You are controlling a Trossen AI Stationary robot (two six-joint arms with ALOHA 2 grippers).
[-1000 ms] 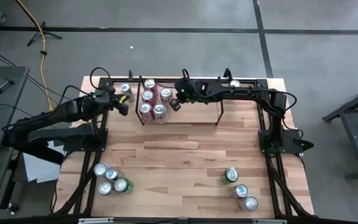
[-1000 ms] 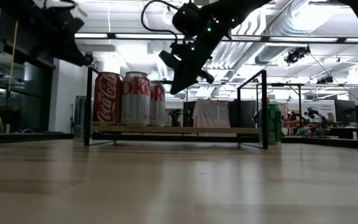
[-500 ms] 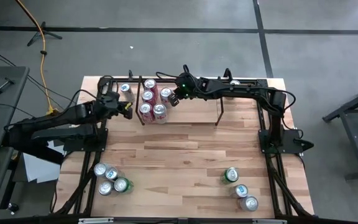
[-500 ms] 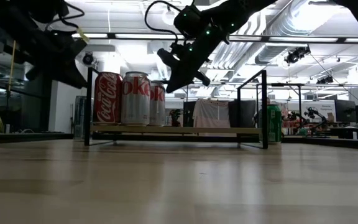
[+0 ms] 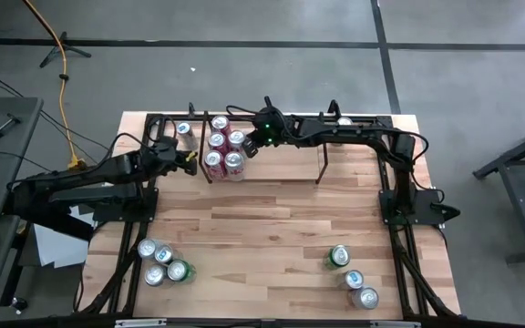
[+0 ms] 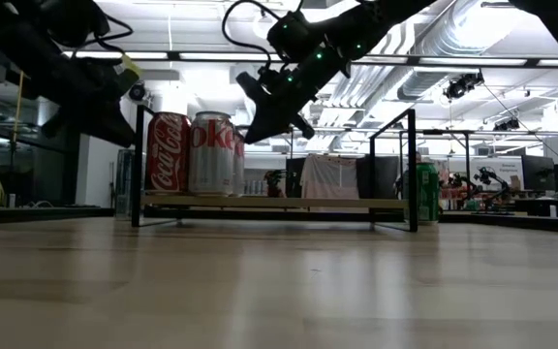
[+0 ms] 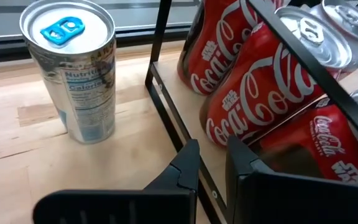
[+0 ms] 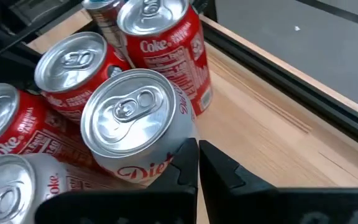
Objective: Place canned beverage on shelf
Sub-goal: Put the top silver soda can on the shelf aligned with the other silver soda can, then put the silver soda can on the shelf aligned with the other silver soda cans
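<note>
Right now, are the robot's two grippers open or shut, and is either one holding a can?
Left gripper: shut, holding nothing, beside the shelf.
Right gripper: shut, holding nothing, against a Diet Coke can on the shelf.

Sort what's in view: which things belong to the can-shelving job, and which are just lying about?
Job:
- shelf
- Coke and Diet Coke cans standing on it
- right gripper, fingers shut, beside those cans
- left gripper, fingers shut, at the shelf's left end
- loose cans near left and near right

Lying about:
- orange cable on the floor
</note>
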